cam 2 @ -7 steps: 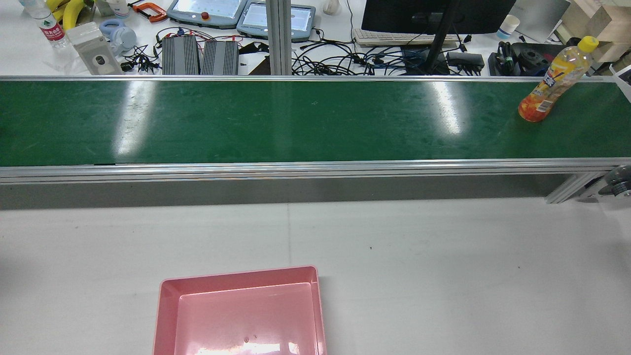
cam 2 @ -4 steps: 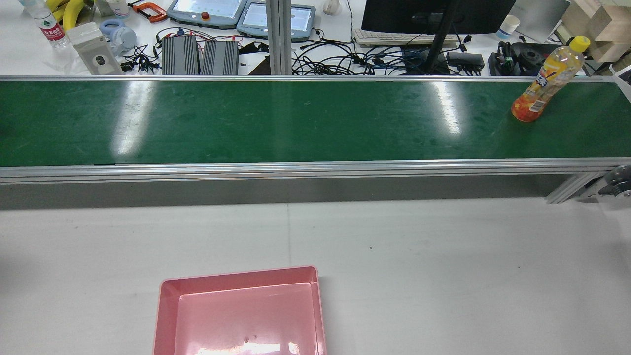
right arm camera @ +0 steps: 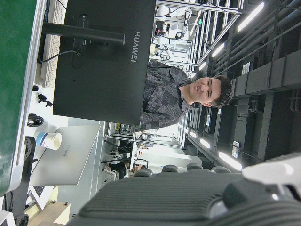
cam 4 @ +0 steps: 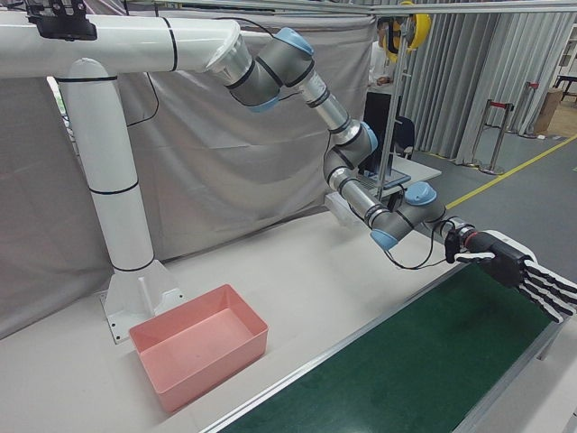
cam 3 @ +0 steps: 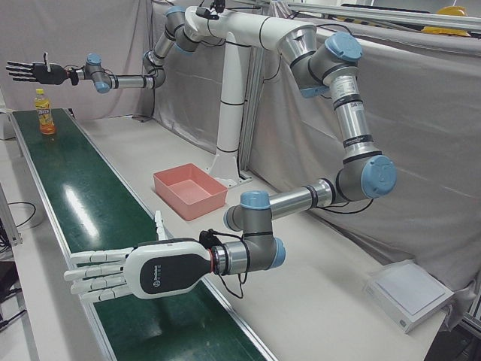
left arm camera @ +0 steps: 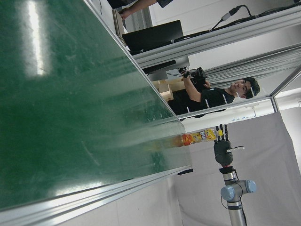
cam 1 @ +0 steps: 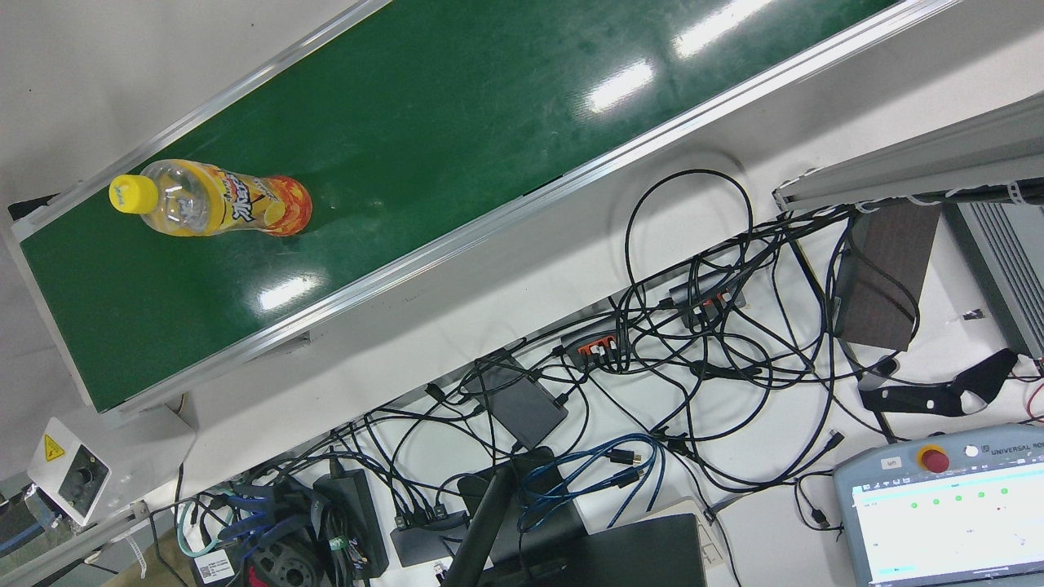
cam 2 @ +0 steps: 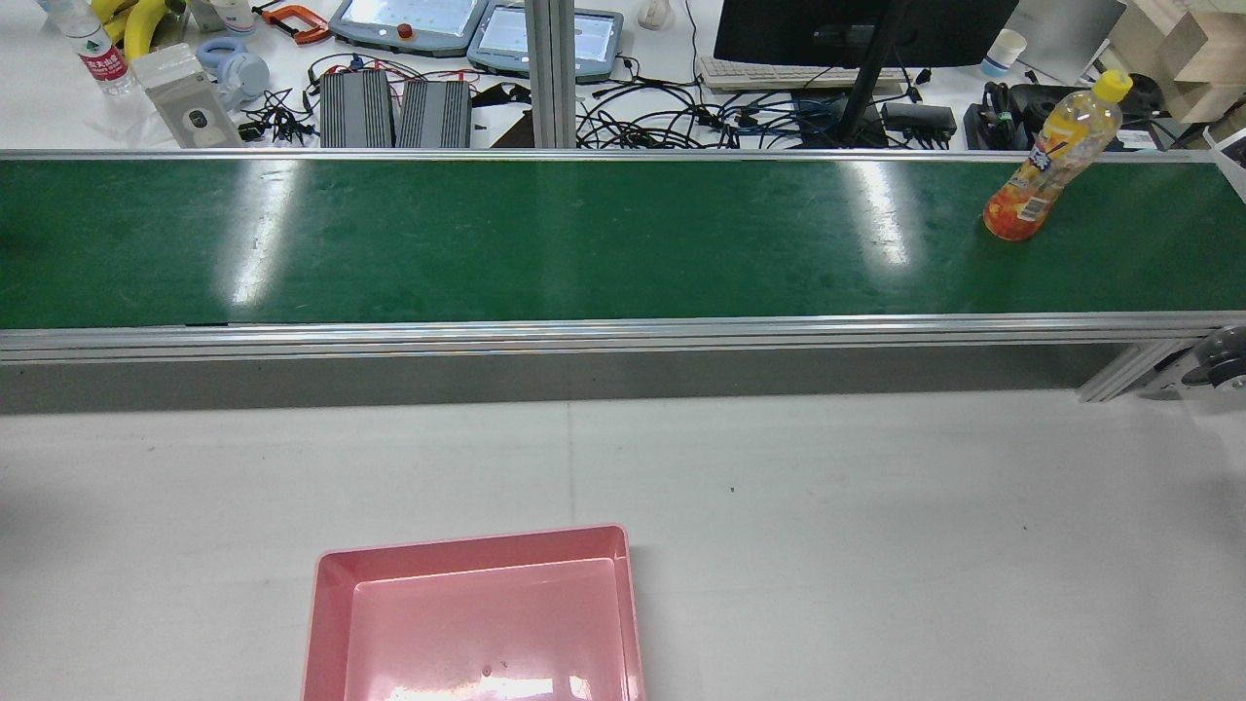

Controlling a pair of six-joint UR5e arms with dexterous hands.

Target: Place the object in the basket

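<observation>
**Station with bottle at the belt's end, both robot hands empty**

An orange-and-yellow plastic drink bottle with a yellow cap (cam 2: 1051, 161) stands upright on the long green conveyor belt (cam 2: 584, 243), close to the belt's end on the robot's right side. Seen from overhead, the bottle (cam 1: 216, 209) sits nearer the belt's far rail than its near one, with bare belt on all sides of it.

The shallow pink rectangular plastic basket (cam 2: 467, 545) rests on the white surface (cam 2: 876, 535) on the robot's side of the belt, well apart from the bottle, and holds nothing. From the front corner the basket (cam 3: 207, 207) lies near the foot of the white pedestal, beside the belt's middle stretch.

The right robot hand (cam 3: 34, 71), dark in colour, hangs in the air above and just behind the bottle (cam 3: 45, 113), palm flat and fingers stretched straight and spread; it grips nothing and does not touch the bottle. The left robot hand (cam 3: 128, 272), white-bodied, is held out level over the opposite end of the belt (cam 3: 83, 195), fingers likewise extended and apart, empty.

From the left hand's own camera, the bottle (left arm camera: 197, 137) appears small at the far end of the belt, with the right robot hand (left arm camera: 221, 148) just beyond it
</observation>
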